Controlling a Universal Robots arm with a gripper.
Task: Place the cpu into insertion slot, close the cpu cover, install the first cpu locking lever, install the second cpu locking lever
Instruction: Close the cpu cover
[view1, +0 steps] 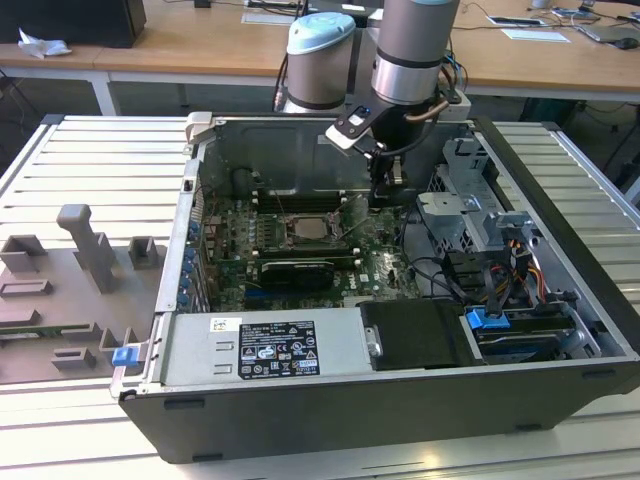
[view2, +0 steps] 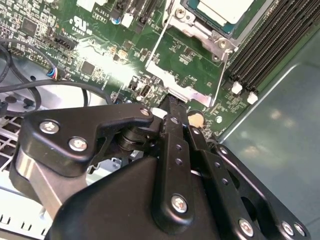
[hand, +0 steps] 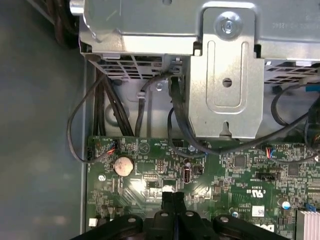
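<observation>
- Gripper (view2: 171, 102): fingers pressed together, holding nothing, tip at a silver tab (view2: 179, 89) of the cpu cover (view2: 200, 31).
- In the exterior view, the cpu (view1: 305, 228) lies at eight o'clock from the gripper.

A ribbed, pale metal counter (view1: 90, 150) spans the foreground. Beyond its far edge stand wooden desks (view1: 200, 40) with white legs, papers (view1: 535, 34) scattered on top, evenly lit.

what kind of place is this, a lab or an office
Most likely a robotics lab or workshop: an open computer case sits on a slatted metal workbench, grey fixture blocks lie beside it, and wooden desks stand behind the robot arm.
</observation>
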